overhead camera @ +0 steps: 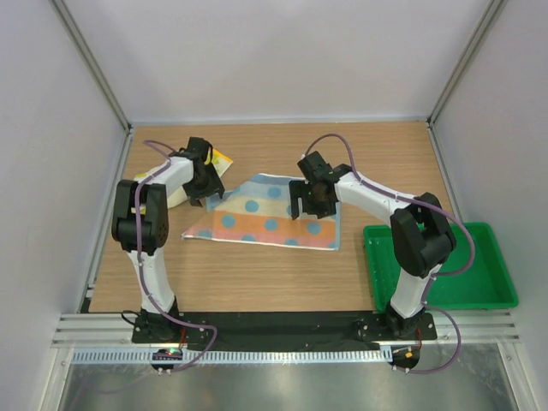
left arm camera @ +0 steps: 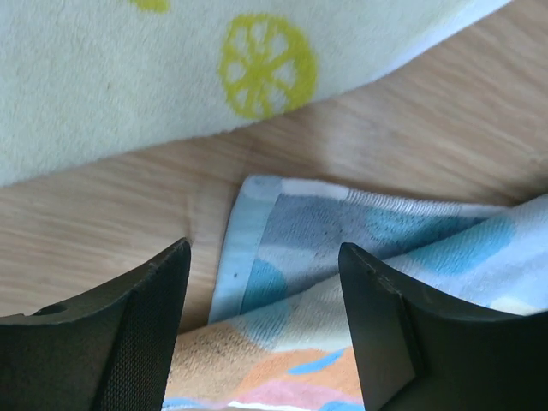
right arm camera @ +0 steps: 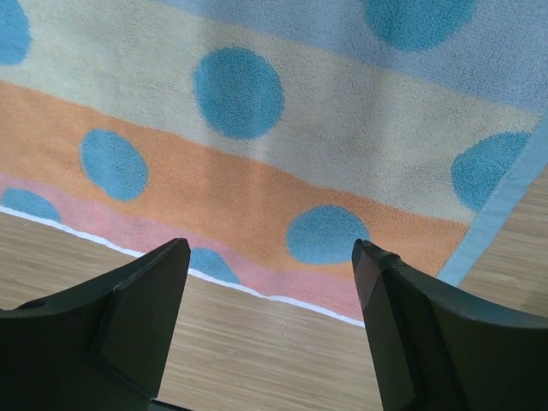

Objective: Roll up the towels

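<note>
Here the dotted towel (overhead camera: 270, 218) lies spread flat, long axis running left to right, its near hem right under my right pincer (right arm camera: 272, 253), which hangs wide open and empty. Farther back, my left pincer (left arm camera: 265, 257), also spread and holding nothing, straddles that towel's doubled-over far-left corner. The yellow towel (left arm camera: 103, 68) lies just beyond, not touching.

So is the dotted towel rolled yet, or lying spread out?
Spread, not rolled. The dotted towel lies flat on the table, stripes showing; its left corner looks folded over.
</note>
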Robot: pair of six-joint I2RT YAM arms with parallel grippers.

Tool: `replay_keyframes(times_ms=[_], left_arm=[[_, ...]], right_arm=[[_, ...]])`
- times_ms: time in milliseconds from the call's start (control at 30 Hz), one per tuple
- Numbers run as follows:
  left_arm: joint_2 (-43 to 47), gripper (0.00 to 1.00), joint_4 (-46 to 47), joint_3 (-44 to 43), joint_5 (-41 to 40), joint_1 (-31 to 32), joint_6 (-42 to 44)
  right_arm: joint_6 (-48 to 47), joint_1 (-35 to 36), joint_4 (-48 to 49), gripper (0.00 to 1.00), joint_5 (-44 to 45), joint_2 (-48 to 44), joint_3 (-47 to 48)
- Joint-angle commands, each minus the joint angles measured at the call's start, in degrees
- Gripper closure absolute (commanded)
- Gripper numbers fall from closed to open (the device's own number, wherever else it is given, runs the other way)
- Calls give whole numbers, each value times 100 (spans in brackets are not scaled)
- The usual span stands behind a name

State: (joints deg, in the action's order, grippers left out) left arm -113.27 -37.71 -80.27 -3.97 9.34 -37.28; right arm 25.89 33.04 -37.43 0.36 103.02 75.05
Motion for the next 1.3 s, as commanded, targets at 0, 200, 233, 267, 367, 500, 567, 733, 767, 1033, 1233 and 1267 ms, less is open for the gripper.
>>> replay_keyframes(times_ms=[0, 200, 233, 267, 367, 500, 567, 733, 767, 1033, 1233, 1267], left_arm=[[-177, 32, 247, -270, -174, -29, 62], [-450, 62, 344, -410, -104, -29, 89], [-467, 68, 344, -419, -104, -38, 98], [-485, 78, 352, -463, -96, -29, 98], [-450, 94, 300, -516, -113, -38, 150], [-310, 100, 37, -726, -315, -108, 247], [-152, 100, -95, -780, -490, -152, 335], [121, 100, -227, -841, -877, -214, 537], [156, 100, -245, -850, -939, -214, 563], [174, 99, -315, -990, -939, -222, 862], [-1, 96, -622, -1456, -1299, -187, 1276], [-19, 96, -675, -1500, -1378, -196, 1380]], right_arm=[[-137, 36, 69, 16, 35, -230, -60], [-75, 63, 289, 16, -176, -265, -508], [-67, 54, 367, 16, -211, -274, -683], [-49, 62, 420, 16, -221, -274, -789], [-58, 62, 596, 16, -186, -291, -1176], [-172, 63, 605, 16, 166, -370, -1510], [-216, 54, 614, 16, 219, -440, -1686], [-181, 54, 658, 16, 289, -573, -2089], [-163, 62, 658, 16, 280, -599, -2134], [-233, 54, 491, 15, 253, -775, -2179], [-172, 63, 131, 14, 588, -758, -1985], [-163, 63, 113, 14, 640, -749, -1959]])
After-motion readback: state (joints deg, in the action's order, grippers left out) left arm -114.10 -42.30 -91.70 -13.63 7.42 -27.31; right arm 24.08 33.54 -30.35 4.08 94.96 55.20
